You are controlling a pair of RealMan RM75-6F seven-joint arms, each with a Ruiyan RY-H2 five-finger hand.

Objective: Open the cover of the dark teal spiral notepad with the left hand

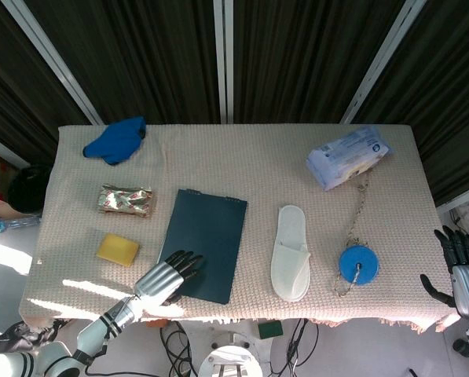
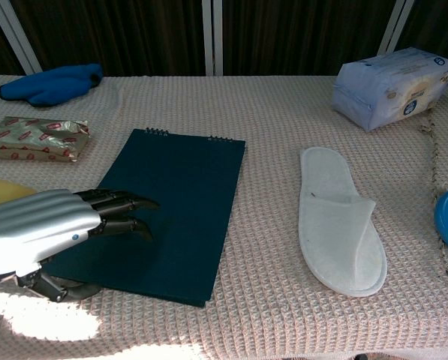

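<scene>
The dark teal spiral notepad (image 1: 205,243) (image 2: 175,208) lies flat and closed on the woven cloth, its spiral edge at the far side. My left hand (image 1: 163,278) (image 2: 51,229) lies over its near left corner, fingers stretched across the cover and the thumb tucked at the near edge beneath. I cannot tell whether the thumb is under the cover. My right hand (image 1: 462,271) hangs off the table's right side with its fingers spread, holding nothing.
A yellow sponge (image 1: 117,249), a foil snack pack (image 1: 125,199) and a blue glove (image 1: 116,140) lie left of the notepad. To the right are a white slipper (image 1: 290,253), a blue disc on a rope (image 1: 357,265) and a tissue pack (image 1: 348,155).
</scene>
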